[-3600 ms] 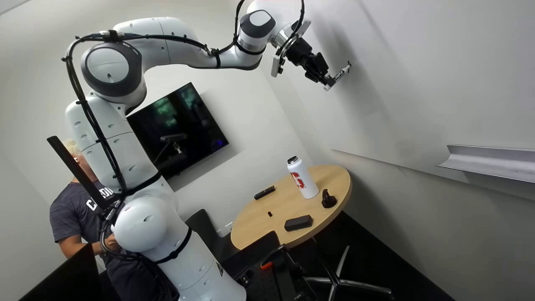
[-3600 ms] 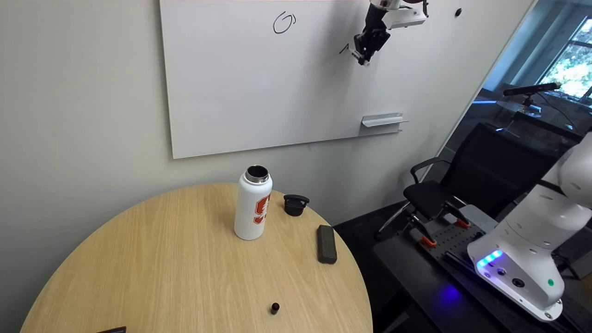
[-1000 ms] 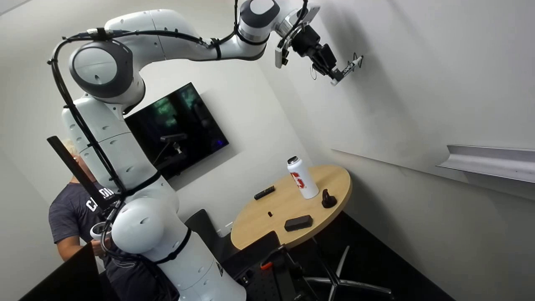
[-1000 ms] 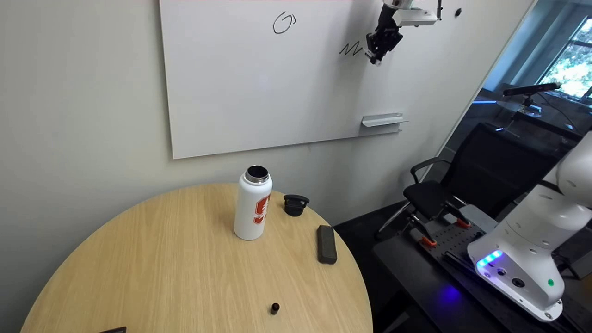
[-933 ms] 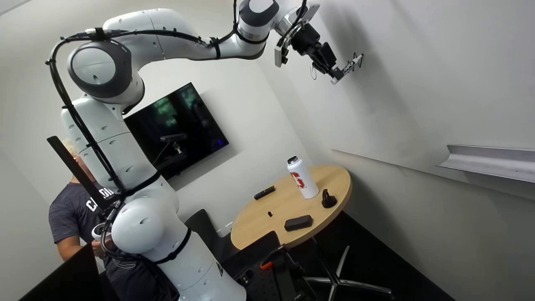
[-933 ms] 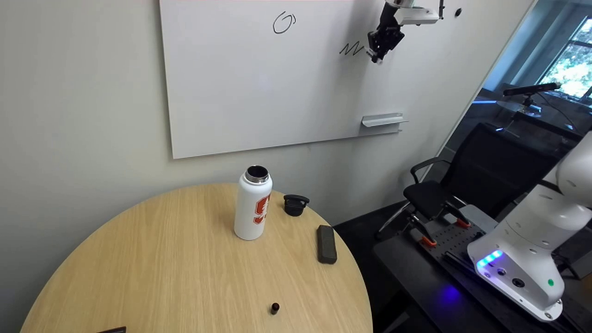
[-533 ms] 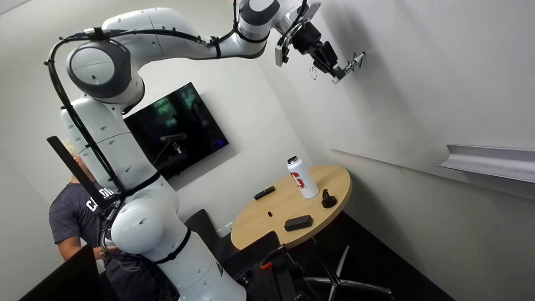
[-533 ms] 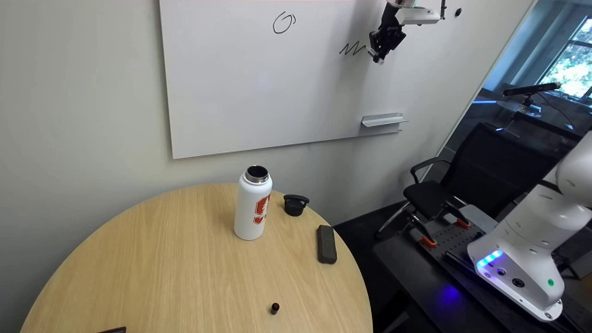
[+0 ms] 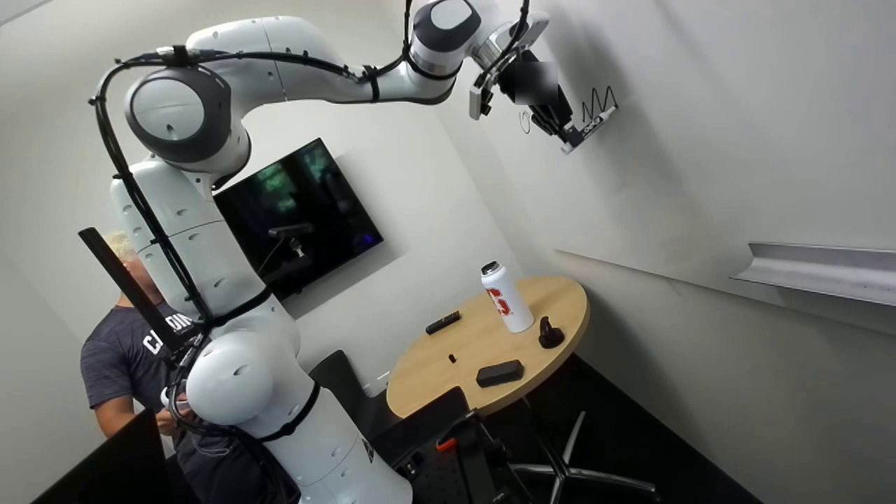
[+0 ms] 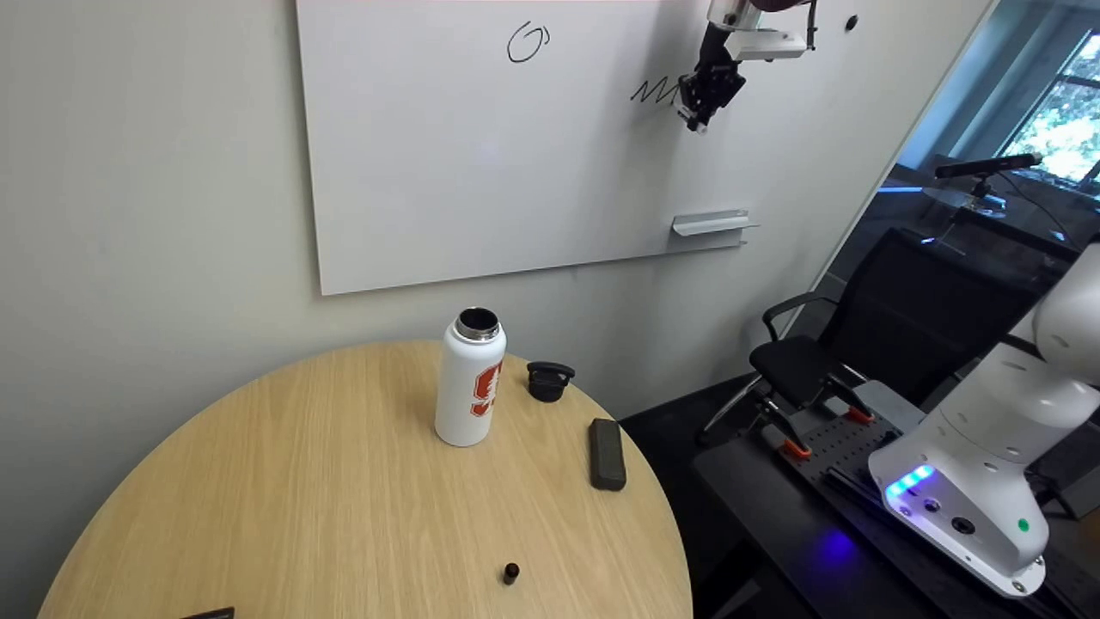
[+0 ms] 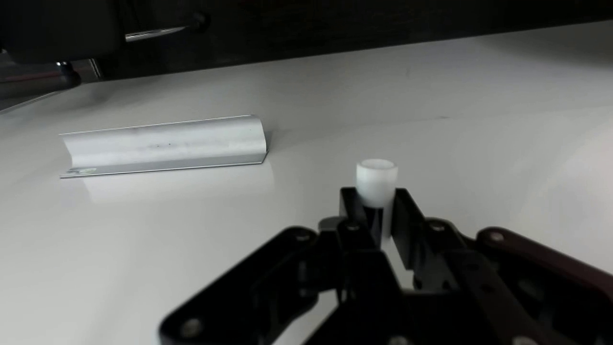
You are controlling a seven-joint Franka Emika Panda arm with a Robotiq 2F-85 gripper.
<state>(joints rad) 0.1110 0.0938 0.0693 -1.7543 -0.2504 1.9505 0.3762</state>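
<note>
My gripper (image 9: 572,134) is shut on a white marker (image 9: 595,124) with black lettering, high up in front of the whiteboard (image 9: 700,175). The marker slants toward the board, and its tip meets the end of a black zigzag line (image 9: 596,105). In the wrist view the marker's white rear end (image 11: 377,182) sticks out between the black fingers (image 11: 404,211); its tip is hidden there. The gripper (image 10: 694,107) covers much of the marker in an exterior view, right beside the zigzag. A drawn loop (image 10: 526,43) stands farther left on the board there.
A metal tray (image 10: 711,225) is fixed low on the board. Below stands a round wooden table (image 10: 344,490) with a white bottle (image 10: 468,387), a black lid (image 10: 548,381), a dark block (image 10: 608,456) and a small dark cap (image 10: 510,573). A person (image 9: 133,350) is behind the arm.
Over the last few seconds the gripper moved along the board with the marker, and a short mark grew into a zigzag. In the last half second it moved down, adding a stroke.
</note>
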